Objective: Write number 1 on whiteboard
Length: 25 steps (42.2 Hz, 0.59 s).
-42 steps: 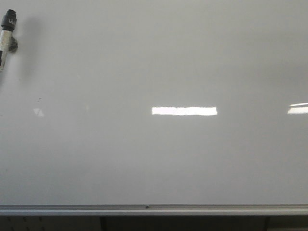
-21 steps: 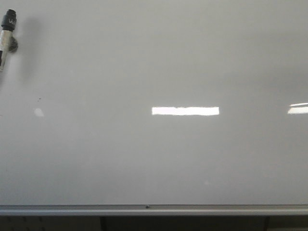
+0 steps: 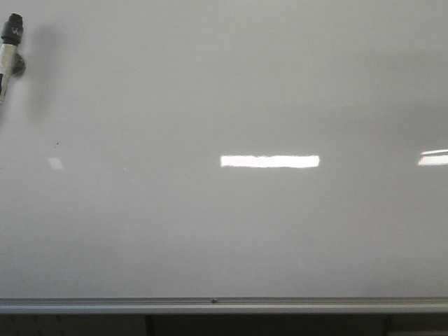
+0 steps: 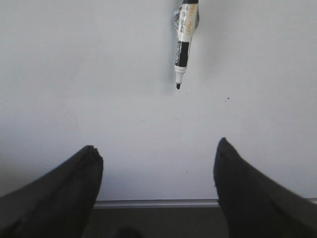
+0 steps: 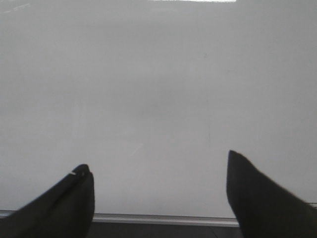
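The whiteboard [image 3: 231,231] fills the front view, pale grey and glossy, with a silver rail along its near edge. No number 1 stroke shows on it in any view. A black-and-white marker [image 3: 8,49] lies uncapped on the board at the far left; in the left wrist view the marker [image 4: 184,44] lies ahead of my left gripper [image 4: 156,151], its tip pointing back toward the fingers. My left gripper is open and empty. My right gripper [image 5: 158,161] is open and empty over bare board [image 5: 158,89]. Neither gripper shows in the front view.
Bright rectangular light reflections [image 3: 269,161] lie on the board at centre and right. A tiny dark speck [image 3: 57,144] sits near the marker. The silver rail [image 3: 224,305] marks the board's near edge, also in the wrist views [image 4: 156,203] [image 5: 158,218].
The marker at the far left has stayed in place in the front view, and so have the reflections. Both my grippers have opened and moved lower.
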Tool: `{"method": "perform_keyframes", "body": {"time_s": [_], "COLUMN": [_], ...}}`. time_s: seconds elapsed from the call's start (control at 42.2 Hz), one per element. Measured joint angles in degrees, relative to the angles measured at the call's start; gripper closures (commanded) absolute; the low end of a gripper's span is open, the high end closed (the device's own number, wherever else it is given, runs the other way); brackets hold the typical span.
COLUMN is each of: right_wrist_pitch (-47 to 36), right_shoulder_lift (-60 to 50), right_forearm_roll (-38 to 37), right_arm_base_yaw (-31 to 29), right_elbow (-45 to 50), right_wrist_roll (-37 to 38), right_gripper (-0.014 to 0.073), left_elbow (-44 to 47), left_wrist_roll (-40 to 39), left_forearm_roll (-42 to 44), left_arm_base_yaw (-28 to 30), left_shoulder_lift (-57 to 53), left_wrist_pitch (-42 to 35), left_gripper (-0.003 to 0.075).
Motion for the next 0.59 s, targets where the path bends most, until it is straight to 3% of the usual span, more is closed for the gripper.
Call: {"method": "perform_keyframes", "body": {"time_s": [0.592], "right_wrist_pitch": [0.0], "right_shoulder_lift": [0.0], "right_forearm_roll": [0.0], "right_arm_base_yaw": [0.0], "right_elbow": [0.0], "right_wrist_roll": [0.0], "right_gripper": [0.0008], "left_elbow": [-13.0], "left_wrist_roll": [3.3], "left_forearm_roll": [-2.1], "left_arm_base_yaw": [0.0], "left_shoulder_lift": [24.2], "left_wrist_pitch": [1.2], "left_gripper": [0.0227]}}
